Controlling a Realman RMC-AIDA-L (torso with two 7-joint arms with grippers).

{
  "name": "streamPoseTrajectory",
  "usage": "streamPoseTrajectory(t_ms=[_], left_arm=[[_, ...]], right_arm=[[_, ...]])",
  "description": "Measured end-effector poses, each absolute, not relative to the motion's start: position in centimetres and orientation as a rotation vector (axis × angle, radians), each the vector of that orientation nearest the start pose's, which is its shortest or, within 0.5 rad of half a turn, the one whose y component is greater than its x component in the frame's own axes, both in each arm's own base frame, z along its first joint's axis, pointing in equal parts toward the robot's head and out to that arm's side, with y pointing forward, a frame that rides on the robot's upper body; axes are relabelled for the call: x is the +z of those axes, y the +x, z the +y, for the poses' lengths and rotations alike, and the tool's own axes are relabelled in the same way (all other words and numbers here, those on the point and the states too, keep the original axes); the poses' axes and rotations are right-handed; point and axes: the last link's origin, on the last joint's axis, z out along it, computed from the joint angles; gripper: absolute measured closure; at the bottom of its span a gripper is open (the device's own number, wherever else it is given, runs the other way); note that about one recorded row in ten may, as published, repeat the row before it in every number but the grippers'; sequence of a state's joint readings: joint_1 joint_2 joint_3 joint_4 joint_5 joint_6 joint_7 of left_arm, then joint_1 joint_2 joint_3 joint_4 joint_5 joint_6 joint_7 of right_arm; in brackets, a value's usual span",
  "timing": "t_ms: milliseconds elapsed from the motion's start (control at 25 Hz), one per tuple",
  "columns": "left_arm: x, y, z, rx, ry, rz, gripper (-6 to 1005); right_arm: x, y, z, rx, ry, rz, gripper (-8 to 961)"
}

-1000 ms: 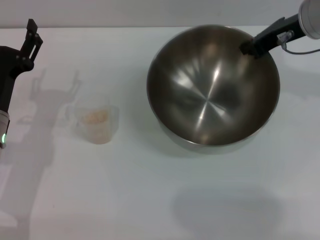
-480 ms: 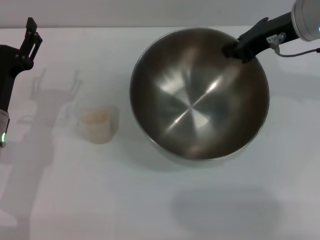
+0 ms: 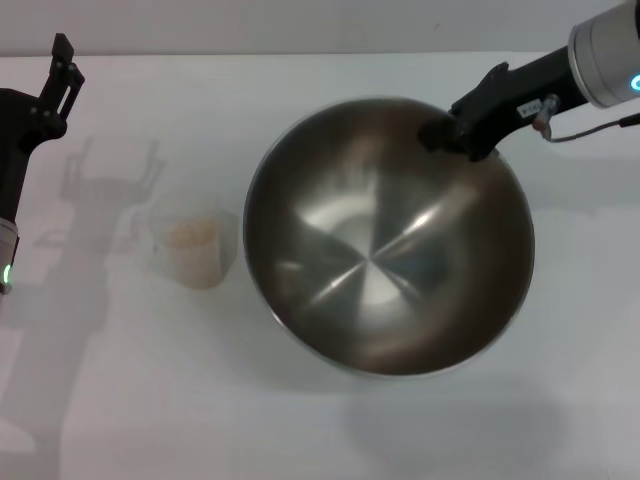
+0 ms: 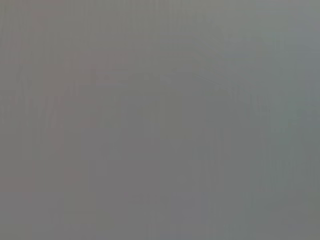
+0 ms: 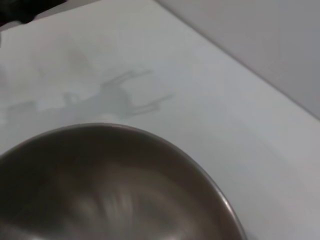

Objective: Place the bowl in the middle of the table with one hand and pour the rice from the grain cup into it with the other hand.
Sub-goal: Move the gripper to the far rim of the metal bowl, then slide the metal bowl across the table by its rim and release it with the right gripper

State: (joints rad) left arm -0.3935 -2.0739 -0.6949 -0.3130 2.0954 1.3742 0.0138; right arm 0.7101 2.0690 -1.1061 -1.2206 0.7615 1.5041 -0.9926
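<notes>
**Bowl held by far rim, cup not yet picked**

Bowl (image 3: 388, 262): big stainless mixing bowl, brushed grey inside w/ radial glare streaks, empty. Rigid, prob light for its size but wide, so a one-point rim grip gives lots of leverage; expect it to swing or tip. Polished steel = slippery, could rotate in the pinch. Not fragile. Only real hold is the thin rim. Right gripper (image 3: 440, 135) is at the far-right rim, fingers pressed together on the rim edge as far as the head view shows; bowl spreads out from the fingertips toward the robot and toward the other arm. Looks tilted, inside facing the head cam; can't tell if the base touches the table (image 3: 300, 430). Right wrist view shows only the rim arc (image 5: 200, 172) just below the cam w/ white tabletop beyond, no fingers.

Grain cup (image 3: 195, 243): small clear frosted plastic, upright, on the table near the bowl's left edge, not touching. Light, thin-walled, slightly squashy; grip around the body w/ moderate force, keep the lip clear for pouring.

Rice (image 3: 190, 233): pale beige grains inside the cup, loose, will flow fast once tipped.

Left gripper (image 3: 62, 72): up at the far left edge, well apart from the cup, which sits nearer the robot and bowl-side of it. Fingers spread, holding nothing. Left wrist view blank grey.
</notes>
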Motion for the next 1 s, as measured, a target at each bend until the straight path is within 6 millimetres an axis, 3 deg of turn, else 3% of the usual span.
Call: streamPoseTrajectory(t_ms=[1000], left_arm=[[-1.0, -28.9, 31.7, -0.862, -1.487, -0.362, 129]], right_arm=[[-1.2, 15.0, 38.5, -0.232, -2.886, 0.533, 947]])
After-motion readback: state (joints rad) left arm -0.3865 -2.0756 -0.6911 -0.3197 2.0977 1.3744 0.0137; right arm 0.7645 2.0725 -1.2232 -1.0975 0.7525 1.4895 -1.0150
